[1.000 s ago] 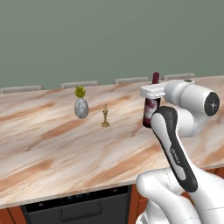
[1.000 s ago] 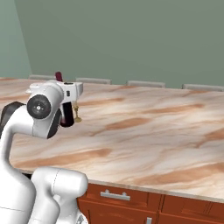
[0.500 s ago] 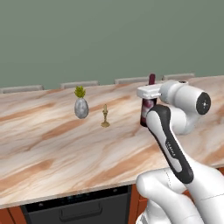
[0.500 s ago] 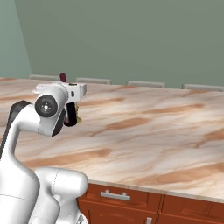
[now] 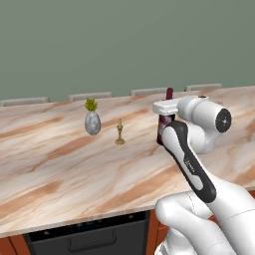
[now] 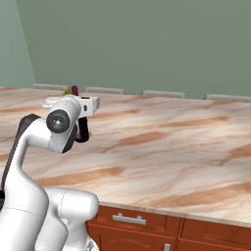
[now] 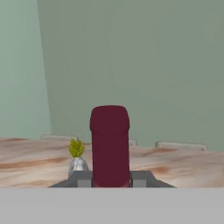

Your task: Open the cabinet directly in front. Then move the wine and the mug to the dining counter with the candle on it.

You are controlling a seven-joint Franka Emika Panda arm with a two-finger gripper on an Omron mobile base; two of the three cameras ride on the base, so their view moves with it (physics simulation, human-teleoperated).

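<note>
Gripper: the gripper is clamped on the neck of the wine bottle, one finger on each side; in the hand view the dark red neck capsule rises straight up between the two fingers
Wine bottle: upright, over the far half of the tabletop, to the right of the candlestick; its lower body is partly hidden behind the arm in both base views, so whether its base touches the marble cannot be told
Wine bottle, right base view: the capsule tip shows above the white hand and a dark part of the body shows below it
Candlestick: small, brass-gold, standing upright on the tabletop between the vase and the bottle, apart from both
Vase: grey, egg-shaped, with a yellow-green plant on top, upright, left of the candlestick; in the hand view it stands just left of the bottle neck
Tabletop: beige marble with brown veining, long and wide; grey chair backs line its far edge
Below the near edge: reddish-brown drawer fronts with silver handles and a dark appliance front
Background: plain green wall
</note>
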